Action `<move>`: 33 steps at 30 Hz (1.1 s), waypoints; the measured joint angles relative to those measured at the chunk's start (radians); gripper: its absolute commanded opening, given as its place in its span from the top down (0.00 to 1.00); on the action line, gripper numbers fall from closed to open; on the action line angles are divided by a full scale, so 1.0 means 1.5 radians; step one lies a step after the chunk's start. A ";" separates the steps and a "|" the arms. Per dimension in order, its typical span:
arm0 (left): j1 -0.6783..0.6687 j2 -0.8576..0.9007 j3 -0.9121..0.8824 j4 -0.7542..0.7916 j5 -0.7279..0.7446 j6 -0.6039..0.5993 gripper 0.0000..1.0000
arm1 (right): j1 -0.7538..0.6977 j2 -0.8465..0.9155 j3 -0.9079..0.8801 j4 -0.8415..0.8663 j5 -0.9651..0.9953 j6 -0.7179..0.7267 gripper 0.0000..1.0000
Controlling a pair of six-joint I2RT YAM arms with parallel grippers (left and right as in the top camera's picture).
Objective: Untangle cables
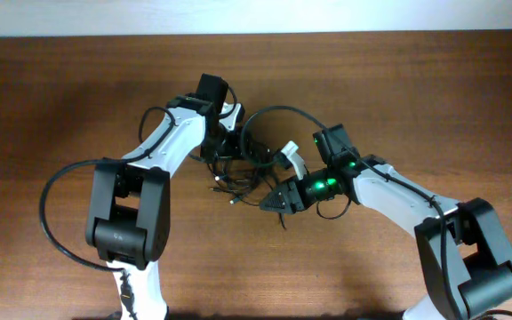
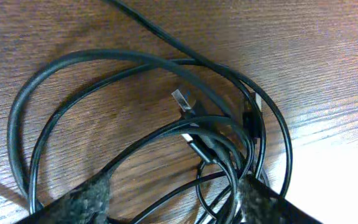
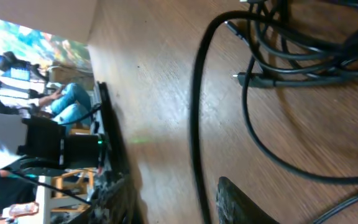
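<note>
Dark brown wood grain runs across the table (image 1: 60, 89), and the two arms meet over a tangle near its middle. At far left, the thick supply cable (image 1: 50, 209) of the left arm bows out from its base. It is no part of the job and lies well apart from the knot.

The left gripper (image 2: 169, 208) stands low over the cables (image 1: 238, 169). Its rough grey pads (image 2: 86, 200) are spread wide, with several strands running between them and nothing pinched. Its wrist view shows thin black cords looped over one another. A silvery USB plug (image 2: 180, 98) lies free on top near the middle, and a second plug (image 2: 192, 143) is tucked under crossing loops just below it.

I judge the work to be at an early stage: the bundle is one heap, and no cord is laid out on its own. The next move calls for closing on a single strand, best near the free plug, and drawing it out along its loop while the other arm holds the rest down. Taking two cords at once would likely tighten the knot.

To the right, the right gripper (image 1: 272, 203) points at the heap's lower right edge. Only one finger (image 3: 238, 200) shows in its own view, but the gripper is partly open. A thicker black cord (image 3: 197, 112) crosses in front of it and could snag.
</note>
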 measured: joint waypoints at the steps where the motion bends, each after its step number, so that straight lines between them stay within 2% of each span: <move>1: -0.002 0.000 0.000 0.002 -0.001 -0.002 0.27 | 0.002 0.000 0.000 0.002 0.014 0.000 0.58; 6: -0.015 0.000 0.000 0.020 -0.001 -0.002 0.31 | 0.003 0.000 0.000 0.012 0.070 0.000 0.58; 10: -0.030 0.000 0.000 0.020 -0.005 -0.003 0.34 | 0.003 0.000 -0.001 0.070 0.080 0.001 0.60; 12: -0.037 0.000 0.000 0.020 -0.012 -0.003 0.36 | 0.003 0.000 0.000 0.102 0.081 -0.001 0.73; 13: -0.041 0.001 0.000 0.020 -0.016 -0.004 0.37 | 0.003 0.000 0.000 0.106 0.082 0.001 0.88; 14: -0.044 0.004 0.000 0.020 -0.017 -0.009 0.37 | 0.003 0.000 0.000 0.108 0.085 -0.001 0.96; 16: -0.045 0.021 0.000 0.022 -0.022 -0.021 0.43 | 0.003 0.000 0.000 0.104 0.087 0.000 0.96; 18: -0.045 0.034 0.000 0.022 -0.023 -0.028 0.57 | -0.001 0.000 0.000 0.103 0.081 0.013 0.96; 20: -0.045 0.035 0.000 0.029 -0.029 -0.031 0.90 | -0.013 0.000 0.000 0.103 0.049 0.033 0.96; 21: -0.045 0.035 0.000 0.033 -0.032 -0.034 1.00 | -0.023 -0.001 0.000 0.103 0.032 0.039 0.96; 24: -0.044 0.035 0.001 0.036 -0.033 -0.039 1.00 | -0.052 -0.039 0.000 0.064 0.012 0.056 0.96; 28: -0.038 0.035 0.005 0.022 -0.025 -0.040 1.00 | -0.064 -0.145 0.000 -0.007 0.064 0.053 0.96; 33: 0.027 0.012 0.009 0.007 0.071 -0.040 1.00 | -0.064 -0.273 0.000 -0.072 0.156 0.026 0.96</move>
